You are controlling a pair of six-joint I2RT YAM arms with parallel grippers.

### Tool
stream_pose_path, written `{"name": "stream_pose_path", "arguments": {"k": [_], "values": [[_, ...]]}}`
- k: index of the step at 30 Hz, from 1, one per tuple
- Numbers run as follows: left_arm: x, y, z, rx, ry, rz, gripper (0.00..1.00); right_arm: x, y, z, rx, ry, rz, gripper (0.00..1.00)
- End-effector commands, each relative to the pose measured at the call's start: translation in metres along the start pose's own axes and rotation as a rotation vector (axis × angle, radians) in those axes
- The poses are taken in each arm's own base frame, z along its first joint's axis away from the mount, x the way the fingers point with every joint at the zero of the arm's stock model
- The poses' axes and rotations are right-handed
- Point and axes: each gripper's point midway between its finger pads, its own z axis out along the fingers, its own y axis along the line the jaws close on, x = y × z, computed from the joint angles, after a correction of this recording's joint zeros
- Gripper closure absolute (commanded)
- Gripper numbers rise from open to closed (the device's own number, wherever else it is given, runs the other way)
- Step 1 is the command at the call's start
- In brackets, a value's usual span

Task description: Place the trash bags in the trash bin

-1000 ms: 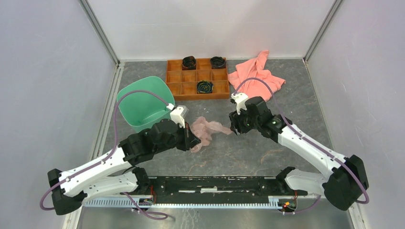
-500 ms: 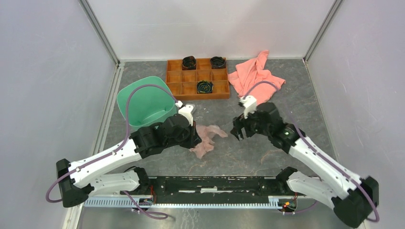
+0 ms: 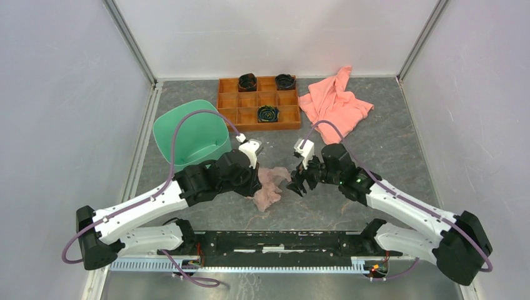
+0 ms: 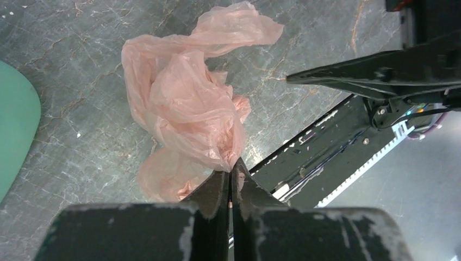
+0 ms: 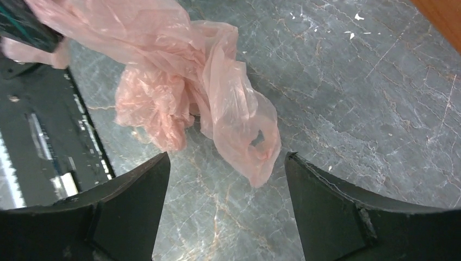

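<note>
trash bag (image 3: pixel 269 185): translucent pale pink, glossy, with whitish highlights along the wrinkles
trash bin (image 3: pixel 187 134), left of the tray: plain mint green
compartmented tray (image 3: pixel 257 106): orange
round pieces (image 3: pixel 267 114) in the tray: black
cloth towel (image 3: pixel 334 103), right of the tray: opaque salmon pink
table (image 3: pixel 375 144): dark grey, marbled with pale veins and faint rusty streaks
left arm (image 3: pixel 137 209), right arm (image 3: pixel 406 203): white shells, black joints
walls (image 3: pixel 62 94): pale grey

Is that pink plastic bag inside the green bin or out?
Out. The bag, pinched by the left gripper, hangs crumpled above the table beside the bin.
</note>
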Motion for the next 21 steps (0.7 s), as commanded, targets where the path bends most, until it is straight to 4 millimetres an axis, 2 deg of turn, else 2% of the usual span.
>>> {"name": "stream_pose_path", "arguments": {"k": [1, 5, 8, 11, 12, 14, 17, 21], "values": [[-0.009, -0.01, -0.006, 0.051, -0.007, 0.084, 0.98, -0.013, -0.012, 0.021, 0.056, -0.094, -0.104, 0.17], [-0.005, -0.013, -0.006, 0.079, 0.008, 0.125, 0.98, -0.004, -0.035, 0.034, 0.169, -0.091, -0.046, 0.3], [-0.005, -0.016, -0.008, 0.104, 0.013, 0.153, 0.98, -0.017, -0.029, 0.045, 0.125, -0.134, 0.002, 0.46], [-0.007, -0.018, -0.009, 0.115, 0.009, 0.175, 0.98, -0.03, -0.035, 0.042, 0.177, -0.162, 0.077, 0.87], [-0.009, -0.017, -0.01, 0.108, 0.003, 0.179, 0.98, -0.036, -0.043, 0.035, 0.235, -0.164, 0.106, 0.99], [-0.019, -0.016, -0.013, 0.083, -0.019, 0.18, 0.98, -0.042, -0.064, 0.01, 0.39, -0.151, 0.134, 1.0], [-0.044, -0.018, -0.024, 0.06, -0.093, 0.193, 0.98, -0.047, -0.092, -0.04, 0.63, -0.153, 0.128, 1.0], [-0.073, -0.008, -0.037, -0.026, -0.184, 0.246, 0.93, -0.054, -0.11, -0.099, 0.843, -0.129, 0.125, 1.0]]}}
